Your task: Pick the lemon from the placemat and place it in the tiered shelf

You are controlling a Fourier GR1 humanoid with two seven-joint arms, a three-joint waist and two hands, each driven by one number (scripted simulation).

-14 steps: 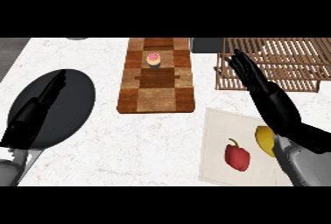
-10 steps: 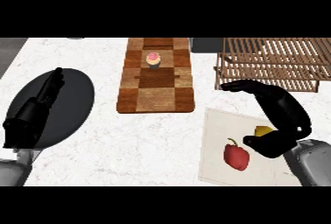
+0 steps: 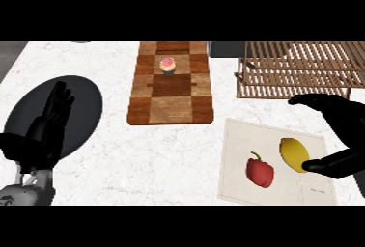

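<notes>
A yellow lemon (image 3: 293, 153) lies on the pale placemat (image 3: 238, 183) at the lower right, beside a red bell pepper (image 3: 260, 171). My right hand (image 3: 343, 126) hangs just right of the lemon, fingers curved over toward the shelf side and thumb touching the lemon's lower right edge; the fingers are not closed round it. The wooden slatted tiered shelf (image 3: 299, 68) stands at the upper right, behind the placemat. My left hand (image 3: 44, 125) rests open with fingers up at the left, over a dark oval plate (image 3: 82, 103).
A brown checkered wooden board (image 3: 171, 94) lies in the middle with a small cupcake (image 3: 167, 65) at its far end. A dark object (image 3: 224, 48) sits behind the board next to the shelf. White marble counter surrounds everything.
My right hand has come back from the shelf and lowered to the lemon's right side, the lemon now mostly uncovered. The left hand shifted slightly.
</notes>
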